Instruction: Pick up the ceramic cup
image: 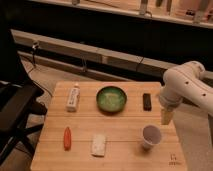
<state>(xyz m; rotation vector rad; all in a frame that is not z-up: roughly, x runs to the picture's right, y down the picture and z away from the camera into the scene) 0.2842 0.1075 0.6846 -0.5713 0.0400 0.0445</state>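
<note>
Light butcher-block wooden table point(125, 125), rectangular, fills the lower half of the view. I am looking down its length from the near edge.

Black office chair point(17, 107) stands off the table's left side.

White, round-jointed robot arm point(187, 85) reaches in from the right, over the table's right edge. Its gripper point(166, 119) hangs pointing down, pale yellowish, above the right side of the table. Whether it is spread or pressed together, I cannot tell. It holds nothing that I can see.

Wide round green bowl point(111, 98) sits at centre back.

White plastic bottle with a label point(73, 97) lies on its side, back left.

Small white handleless ceramic cup point(151, 136) stands upright at front right (mouth up, inside a pale purplish tone, walls narrowing toward the base). It stands just in front of and slightly left of the gripper, apart from it, and well apart from the bowl.

White rectangular block, sponge-like point(99, 145), lies at front centre.

Black rectangular bar point(147, 101) lies right of the bowl.

Slim orange-red carrot-shaped object point(67, 138) lies at front left.
</note>
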